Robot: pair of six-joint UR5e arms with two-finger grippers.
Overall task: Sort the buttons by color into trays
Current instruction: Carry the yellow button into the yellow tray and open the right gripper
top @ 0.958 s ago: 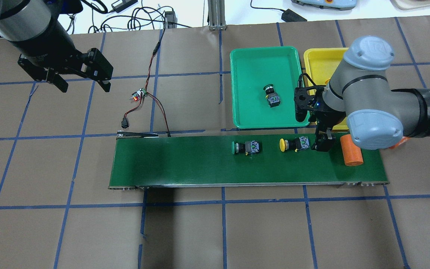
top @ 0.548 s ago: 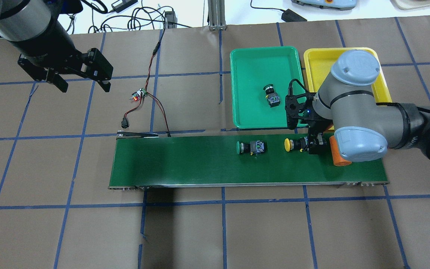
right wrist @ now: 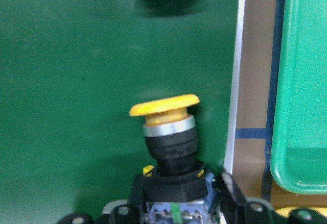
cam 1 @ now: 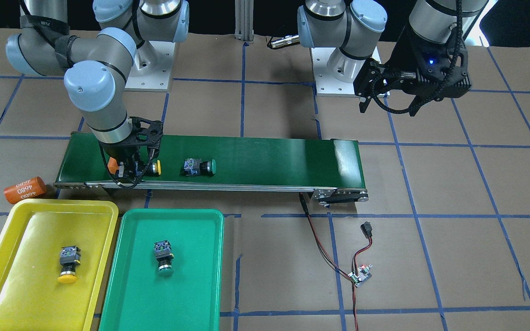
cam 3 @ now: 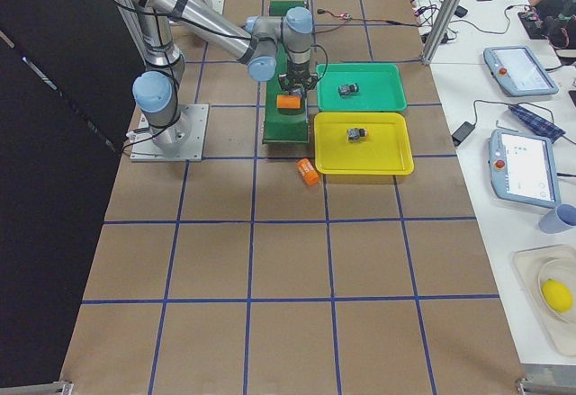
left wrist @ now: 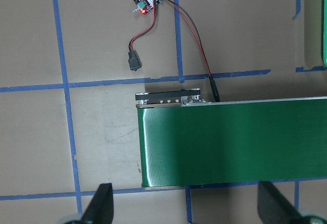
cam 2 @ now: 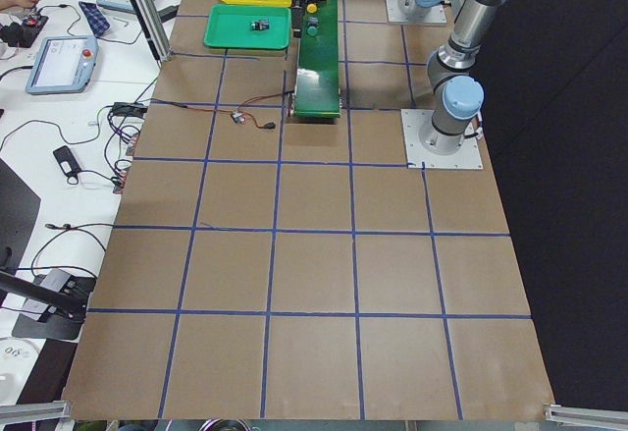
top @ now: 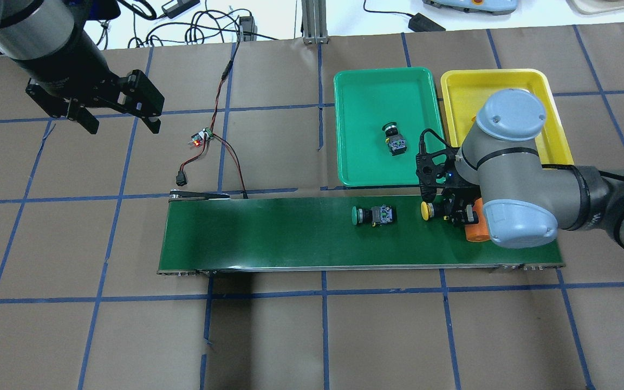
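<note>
My right gripper [top: 457, 212] is down on the conveyor belt [top: 268, 233], closing on the grey-blue back of a yellow button [top: 430, 210] that lies on its side. In the right wrist view the yellow button [right wrist: 168, 127] points its cap away, with the fingers closing around its back. A green button [top: 372, 215] lies on the belt to its left. The green tray [top: 355, 162] holds a green button [top: 393, 140]. The yellow tray [cam 1: 16, 285] holds a yellow button [cam 1: 68, 263]. My left gripper [top: 121, 125] hangs open and empty, far left.
An orange cylinder [top: 474, 230] lies on the belt just behind the right gripper; another orange cylinder [cam 1: 25, 190] lies off the belt's end. A small controller board [top: 201, 138] with red and black wires lies beside the belt's other end.
The right gripper moved down over the yellow button and began closing on its back. Both belt buttons drifted right along the belt. The left arm stayed still.
</note>
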